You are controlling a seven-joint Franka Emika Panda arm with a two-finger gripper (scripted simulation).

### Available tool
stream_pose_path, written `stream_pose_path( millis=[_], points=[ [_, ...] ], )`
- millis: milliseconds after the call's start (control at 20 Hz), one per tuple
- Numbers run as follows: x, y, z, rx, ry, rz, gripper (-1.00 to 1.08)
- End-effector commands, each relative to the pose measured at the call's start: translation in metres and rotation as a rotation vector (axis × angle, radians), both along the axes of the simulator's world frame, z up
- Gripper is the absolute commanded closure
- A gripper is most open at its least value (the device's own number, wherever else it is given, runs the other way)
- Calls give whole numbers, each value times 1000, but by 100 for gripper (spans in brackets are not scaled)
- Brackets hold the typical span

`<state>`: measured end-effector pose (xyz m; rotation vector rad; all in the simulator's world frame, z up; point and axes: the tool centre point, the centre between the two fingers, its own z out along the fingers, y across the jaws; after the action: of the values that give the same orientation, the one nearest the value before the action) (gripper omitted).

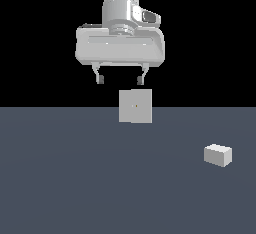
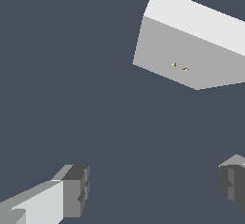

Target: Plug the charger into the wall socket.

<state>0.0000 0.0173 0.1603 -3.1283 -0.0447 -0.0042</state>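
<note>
The charger (image 1: pixel 218 155) is a small off-white block lying on the dark floor toward the exterior view's right, out of the wrist view. The wall socket (image 1: pixel 135 106) is a flat upright light-grey square plate with a tiny yellowish dot at its centre, standing near the middle; the wrist view shows the socket (image 2: pixel 191 55) from above with two small yellowish marks on its face. My gripper (image 1: pixel 120 80) hangs open in the air above the socket, a little toward the exterior view's left. Nothing sits between the fingertips (image 2: pixel 76 189), and the gripper (image 2: pixel 155 184) holds nothing.
A flat dark grey floor (image 1: pixel 75 178) spreads under everything. Behind it the background is plain black.
</note>
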Motion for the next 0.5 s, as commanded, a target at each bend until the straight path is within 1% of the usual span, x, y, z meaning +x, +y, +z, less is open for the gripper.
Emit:
stream_pose_path(
  millis=[0,200,450],
  points=[
    [0,0,0,0,0,0,-92],
    [0,-3,-2,-2,-4,-14,-92],
    [0,-14,-8,-11,-21,-71,-92]
  ],
)
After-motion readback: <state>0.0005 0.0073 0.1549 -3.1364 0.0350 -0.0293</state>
